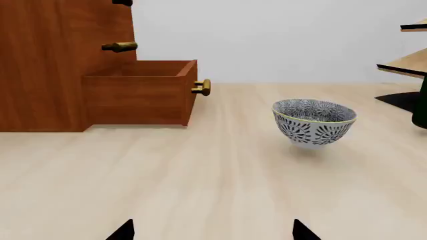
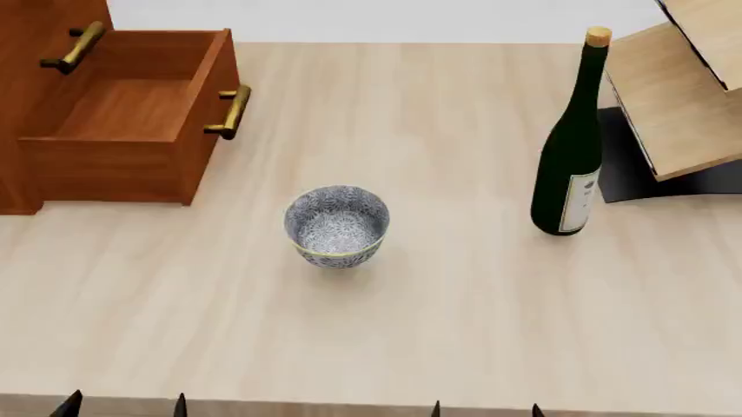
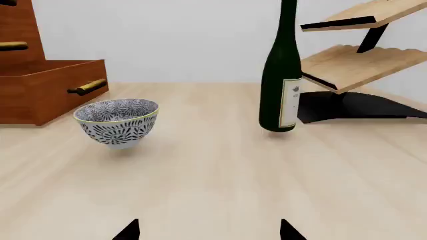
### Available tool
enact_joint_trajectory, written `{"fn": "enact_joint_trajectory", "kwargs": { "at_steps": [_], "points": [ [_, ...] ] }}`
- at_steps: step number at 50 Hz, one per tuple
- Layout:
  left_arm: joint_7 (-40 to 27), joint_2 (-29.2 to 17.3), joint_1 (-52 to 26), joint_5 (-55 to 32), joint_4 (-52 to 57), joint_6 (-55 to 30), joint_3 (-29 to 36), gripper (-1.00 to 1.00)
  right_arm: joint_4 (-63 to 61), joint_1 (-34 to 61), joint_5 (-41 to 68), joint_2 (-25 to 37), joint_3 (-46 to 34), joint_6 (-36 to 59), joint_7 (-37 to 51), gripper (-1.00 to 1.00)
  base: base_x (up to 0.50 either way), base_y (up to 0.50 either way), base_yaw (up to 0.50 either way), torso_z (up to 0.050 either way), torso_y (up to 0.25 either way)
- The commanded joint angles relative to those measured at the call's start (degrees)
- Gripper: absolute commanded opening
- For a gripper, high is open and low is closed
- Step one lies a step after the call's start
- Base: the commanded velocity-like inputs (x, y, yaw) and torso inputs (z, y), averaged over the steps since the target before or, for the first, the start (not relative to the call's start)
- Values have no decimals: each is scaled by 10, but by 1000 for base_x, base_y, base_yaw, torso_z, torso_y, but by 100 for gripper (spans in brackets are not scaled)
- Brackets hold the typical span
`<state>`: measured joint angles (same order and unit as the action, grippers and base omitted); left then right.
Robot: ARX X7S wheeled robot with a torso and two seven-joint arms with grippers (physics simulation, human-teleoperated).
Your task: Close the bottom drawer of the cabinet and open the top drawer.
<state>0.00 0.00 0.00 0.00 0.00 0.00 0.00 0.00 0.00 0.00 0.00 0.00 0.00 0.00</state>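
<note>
The reddish-brown cabinet (image 2: 35,26) stands at the table's far left. Its bottom drawer (image 2: 128,130) is pulled out and empty, with a brass bar handle (image 2: 232,111) on its front. It also shows in the left wrist view (image 1: 140,92) and the right wrist view (image 3: 50,87). The middle drawer's handle (image 2: 72,48) sits above it. The top drawer is out of the head view; no part of its handle (image 1: 122,2) shows. My left gripper (image 2: 125,405) and right gripper (image 2: 487,408) are open and empty at the table's near edge, far from the cabinet.
A blue-patterned bowl (image 2: 336,226) stands mid-table in front of the drawer. A dark green wine bottle (image 2: 572,143) stands to the right, next to a pale wooden rack (image 2: 679,95) on a black base.
</note>
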Motion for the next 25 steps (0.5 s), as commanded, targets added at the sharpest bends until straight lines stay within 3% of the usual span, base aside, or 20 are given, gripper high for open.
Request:
{"fn": "enact_joint_trajectory", "kwargs": {
  "at_steps": [1,2,7,10,12,25],
  "points": [
    [-6,-6,0,0,0,0,6,100,0,0,5,5,-7,0,7,100,0,0,0,0,0],
    [10,-8,-2,-24,58,-57,5,100,-17,7,-5,8,-10,22,5,100,0,0,0,0,0],
    [-14,-20,-20,-27,74,-105,13,100,-45,23,17,21,-16,74,10,100,0,0,0,21,0],
    [-11,-25,-40,-51,105,-176,11,100,-74,38,10,27,-23,121,21,100,0,0,0,39,0],
    [-27,-25,-54,-43,101,-167,11,100,-95,46,13,31,-26,152,21,100,0,0,0,39,0],
    [-48,-43,-159,-77,187,-342,20,100,-198,134,-2,52,-53,314,32,100,0,0,0,45,0]
  ]
}}
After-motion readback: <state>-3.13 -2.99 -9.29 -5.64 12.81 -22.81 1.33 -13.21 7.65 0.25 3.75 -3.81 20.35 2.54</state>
